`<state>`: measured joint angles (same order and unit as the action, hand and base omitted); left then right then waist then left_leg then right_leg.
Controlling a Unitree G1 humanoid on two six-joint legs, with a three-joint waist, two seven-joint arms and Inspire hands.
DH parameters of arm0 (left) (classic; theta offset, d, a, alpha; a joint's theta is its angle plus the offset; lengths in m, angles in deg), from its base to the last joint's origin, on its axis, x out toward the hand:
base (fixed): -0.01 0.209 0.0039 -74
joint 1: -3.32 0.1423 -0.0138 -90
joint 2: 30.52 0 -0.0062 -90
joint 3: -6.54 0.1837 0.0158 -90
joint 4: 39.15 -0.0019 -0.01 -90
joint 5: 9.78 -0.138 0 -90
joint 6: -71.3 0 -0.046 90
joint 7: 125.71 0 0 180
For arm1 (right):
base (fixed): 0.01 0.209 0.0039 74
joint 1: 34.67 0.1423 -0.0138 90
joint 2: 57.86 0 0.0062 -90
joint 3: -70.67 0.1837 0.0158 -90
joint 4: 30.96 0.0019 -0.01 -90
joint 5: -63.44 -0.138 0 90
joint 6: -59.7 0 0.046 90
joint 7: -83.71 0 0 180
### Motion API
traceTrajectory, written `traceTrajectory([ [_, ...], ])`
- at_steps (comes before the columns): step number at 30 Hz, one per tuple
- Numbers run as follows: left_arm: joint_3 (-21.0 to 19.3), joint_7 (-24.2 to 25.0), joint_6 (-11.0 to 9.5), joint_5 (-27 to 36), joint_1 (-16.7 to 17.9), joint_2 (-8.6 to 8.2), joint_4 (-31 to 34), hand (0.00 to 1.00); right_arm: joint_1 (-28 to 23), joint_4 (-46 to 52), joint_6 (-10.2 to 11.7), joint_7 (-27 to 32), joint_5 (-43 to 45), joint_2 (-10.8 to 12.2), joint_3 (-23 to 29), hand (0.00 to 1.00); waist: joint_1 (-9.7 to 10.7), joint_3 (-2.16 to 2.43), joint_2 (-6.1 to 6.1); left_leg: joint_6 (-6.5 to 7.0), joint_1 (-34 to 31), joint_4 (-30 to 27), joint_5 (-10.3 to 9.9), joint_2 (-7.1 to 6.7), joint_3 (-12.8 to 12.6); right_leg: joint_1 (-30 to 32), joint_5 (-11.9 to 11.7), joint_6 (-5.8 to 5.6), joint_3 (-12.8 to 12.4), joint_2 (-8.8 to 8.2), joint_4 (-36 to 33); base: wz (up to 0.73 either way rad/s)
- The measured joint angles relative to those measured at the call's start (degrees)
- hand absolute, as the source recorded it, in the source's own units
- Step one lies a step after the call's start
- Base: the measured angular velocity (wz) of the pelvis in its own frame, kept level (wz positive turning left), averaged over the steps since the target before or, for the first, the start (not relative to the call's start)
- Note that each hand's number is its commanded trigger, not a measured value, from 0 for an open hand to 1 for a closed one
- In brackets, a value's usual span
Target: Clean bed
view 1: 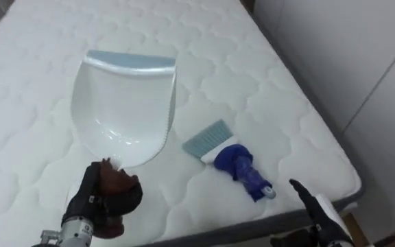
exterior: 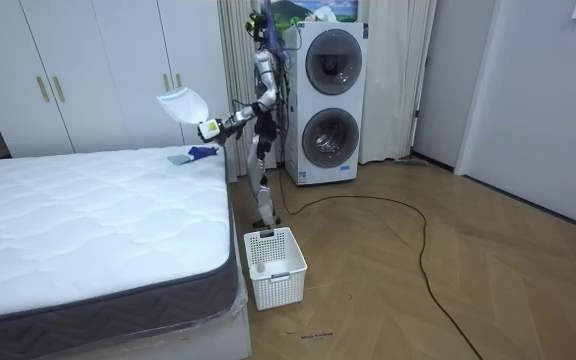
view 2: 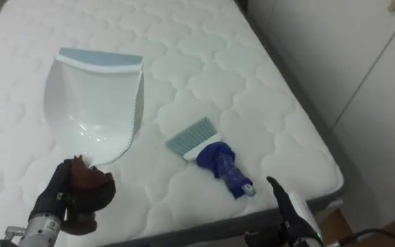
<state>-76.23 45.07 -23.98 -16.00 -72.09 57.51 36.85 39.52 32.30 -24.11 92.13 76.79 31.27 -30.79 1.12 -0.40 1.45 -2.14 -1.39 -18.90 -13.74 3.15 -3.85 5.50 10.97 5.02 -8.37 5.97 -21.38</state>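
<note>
Room view: robot standing at a corner of the mattress (exterior: 88,200), dustpan (exterior: 181,104) raised over it. Left hand (view 1: 107,195) clenched on its handle; right hand (view 1: 315,208), fingers straight, near the brush (view 1: 226,156) lying on the mattress.

Dustpan (view 1: 125,103): white plastic, pale blue lip on the far edge, hollow side up. It's held off the bed by its handle in the left hand (view 1: 108,195), tilted. Hand brush (view 1: 228,156): blue handle, light teal bristles, lying flat on the white quilted mattress (view 1: 273,89) near the corner, bristles pointing away from the near edge.
</note>
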Motion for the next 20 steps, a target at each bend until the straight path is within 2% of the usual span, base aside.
traceTrajectory([
  [1, 0.1, 0.1, 0.0, 0.1, 0.0, -0.01, -1.3, 0.44, -0.3, -0.2, 0.0, 0.1, -0.3, 0.3, 0.2, 0.00, 0.1, -0.13, -0.40, 0.25, 0.5, 0.2, -0.2, 0.04, -0.1, -0.8, -0.1, -0.08, -0.3, 0.03, 0.8, -0.10],
  [2, 0.0, 0.1, 0.0, 0.1, 0.0, 0.00, -1.9, 0.00, -0.3, -0.4, 0.0, 0.2, -0.3, 0.5, 0.4, 0.00, 0.0, -0.12, -0.42, 0.36, 0.7, 0.2, -0.3, 0.00, -0.1, -0.9, 0.0, -0.11, -0.4, 0.04, 0.8, -0.15],
  [4, -0.1, 0.1, 0.0, 1.2, 0.0, 0.00, -4.4, 0.00, 0.4, -2.3, 0.0, 0.4, 0.0, 1.5, 1.5, 0.00, 0.0, 0.03, -0.92, 0.71, 1.0, -0.6, -1.0, -0.09, -0.5, -0.8, 0.0, -0.26, 1.1, -0.55, 0.6, -0.18],
  [6, -0.1, 0.9, 0.0, 1.5, 0.0, 0.01, -5.7, 0.00, 0.8, -4.4, -0.1, 0.2, 0.5, 1.5, 1.7, 0.00, 0.1, 0.11, -1.43, 1.00, 1.0, -0.7, -1.4, -0.35, -0.6, -0.7, 0.5, -0.63, 1.8, -1.04, 0.4, -0.06],
  [9, -0.1, 1.6, 0.0, 2.3, 0.0, -0.04, -7.5, 0.00, 0.9, -5.9, -1.1, 0.1, 0.6, 1.6, 1.4, 0.00, -0.2, -0.18, -1.93, 1.29, 2.1, 0.7, -1.5, -1.22, -1.4, -0.5, 1.5, -1.17, 1.0, -1.63, -0.4, -0.10],
  [12, -0.1, 2.6, 0.4, 2.3, 0.0, -0.04, -10.1, 0.00, 1.4, -8.6, -1.4, -0.1, 0.6, 2.2, 1.5, 0.00, 0.0, -0.22, -1.80, 1.40, 3.2, 1.7, -1.4, -1.67, -1.3, -1.6, 1.8, -1.40, 1.0, -2.00, 0.5, -0.01],
  [14, -0.5, 2.7, 0.4, 2.3, 0.0, -0.01, -11.9, 0.00, 1.0, -9.1, -2.4, -0.9, 0.6, 2.3, 1.5, 0.00, 0.0, -0.37, -1.41, 1.40, 4.2, 2.3, -1.4, -1.77, -1.1, -2.7, 1.9, -1.48, 1.1, -2.01, 1.2, 0.05],
  [16, -0.4, 2.6, 0.5, 2.3, -0.2, -0.01, -15.7, 0.00, 1.0, -11.4, -2.6, -1.1, 0.3, 2.8, 1.6, 0.00, 0.0, 0.09, -0.84, 1.41, 4.8, 2.7, -1.4, -1.78, -0.9, -3.8, 1.8, -1.50, 1.5, -2.02, 2.6, 0.06],
  [20, -0.4, 2.6, 0.8, 2.3, -0.1, -0.12, -21.3, 0.00, 1.2, -13.9, -2.6, -1.4, -0.3, 3.9, 1.6, 0.00, 0.0, 0.14, -0.15, 1.42, 6.1, 3.7, -1.4, -1.78, -0.9, -4.8, 1.8, -1.51, 1.5, -1.97, 3.3, -0.02],
])
